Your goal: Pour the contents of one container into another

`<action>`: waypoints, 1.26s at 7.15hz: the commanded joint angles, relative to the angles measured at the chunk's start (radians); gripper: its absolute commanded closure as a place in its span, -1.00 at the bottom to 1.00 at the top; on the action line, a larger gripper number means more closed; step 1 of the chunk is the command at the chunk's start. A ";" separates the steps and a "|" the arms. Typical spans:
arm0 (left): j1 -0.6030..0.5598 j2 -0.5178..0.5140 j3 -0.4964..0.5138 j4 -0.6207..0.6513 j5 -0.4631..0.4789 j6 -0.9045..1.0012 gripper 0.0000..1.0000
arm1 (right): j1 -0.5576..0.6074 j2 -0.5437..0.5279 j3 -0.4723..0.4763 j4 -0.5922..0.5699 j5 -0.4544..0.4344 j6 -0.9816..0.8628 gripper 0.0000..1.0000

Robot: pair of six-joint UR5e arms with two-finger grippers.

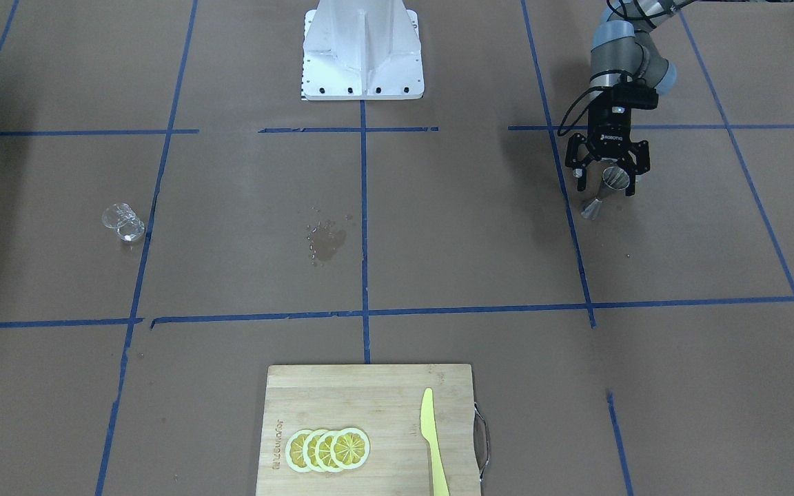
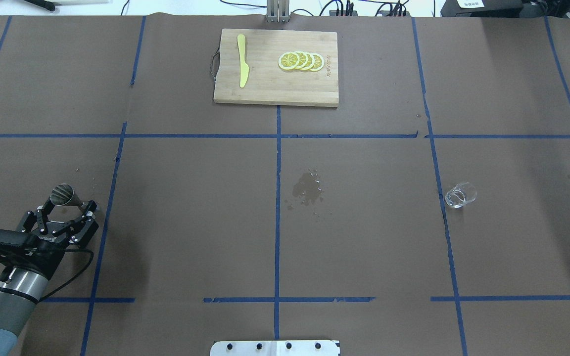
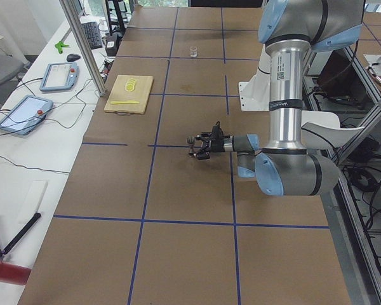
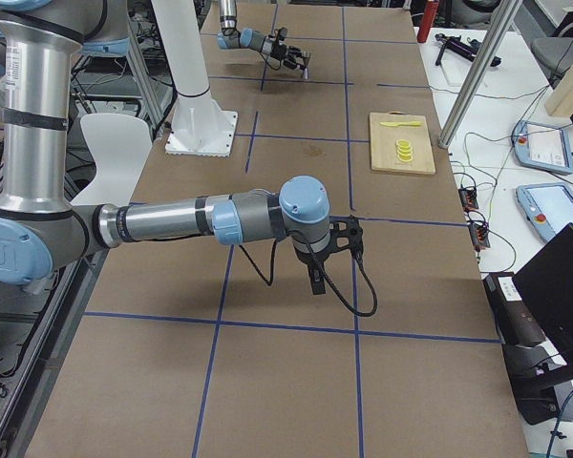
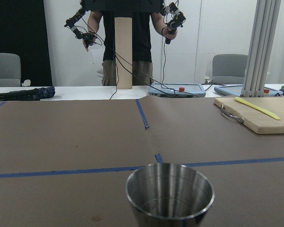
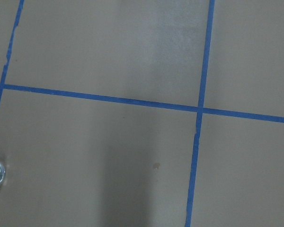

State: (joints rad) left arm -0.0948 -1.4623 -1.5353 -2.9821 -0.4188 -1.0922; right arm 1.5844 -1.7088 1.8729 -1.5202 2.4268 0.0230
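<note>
Gaping wide, left hand (image 1: 607,184) marked ROBOTIQ, steel jigger (image 2: 63,194) between its fingers, right hand (image 4: 317,281), also wide open

A wide counter (image 2: 364,247) covered in brown paper, divided into squares by blue tape lines (image 2: 277,222). Beyond it are a white wall (image 5: 213,28), grey chairs (image 5: 4,68), a metal post (image 5: 262,47) and a white side table (image 3: 51,146). Even indoor light.

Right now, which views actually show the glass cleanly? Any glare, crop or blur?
Overhead exterior: glass sharp but low-contrast on the brown paper. Exterior front-facing: same, with small glints. Right wrist-mounted: cut off by the left edge. Exterior left: far, tiny, no detail. Left wrist-mounted: absent; only the jigger, sharp.
</note>
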 commanded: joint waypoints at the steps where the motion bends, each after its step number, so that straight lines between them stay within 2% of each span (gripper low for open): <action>1: 0.001 -0.006 0.009 0.000 -0.006 0.003 -1.00 | 0.000 0.000 0.000 0.000 0.000 0.000 -1.00; 2: 0.001 -0.007 0.007 0.000 -0.006 0.003 -1.00 | 0.000 0.000 -0.001 0.000 0.000 0.000 -1.00; 3: 0.001 -0.009 0.004 0.000 -0.008 0.002 -0.88 | 0.000 0.000 0.000 0.000 0.000 0.000 -1.00; 4: 0.000 -0.018 0.007 0.000 -0.006 0.000 0.00 | 0.000 0.000 0.000 0.000 0.000 0.000 -1.00; 5: 0.000 -0.016 0.007 0.000 -0.006 0.000 0.57 | 0.000 0.000 0.000 0.000 0.000 0.000 -1.00; 9: -0.003 0.000 0.013 -0.038 -0.006 0.002 0.58 | 0.000 0.000 0.000 0.000 0.000 0.000 -1.00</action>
State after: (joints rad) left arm -0.0974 -1.4655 -1.5255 -3.0139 -0.4249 -1.0909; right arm 1.5846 -1.7089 1.8730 -1.5202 2.4268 0.0230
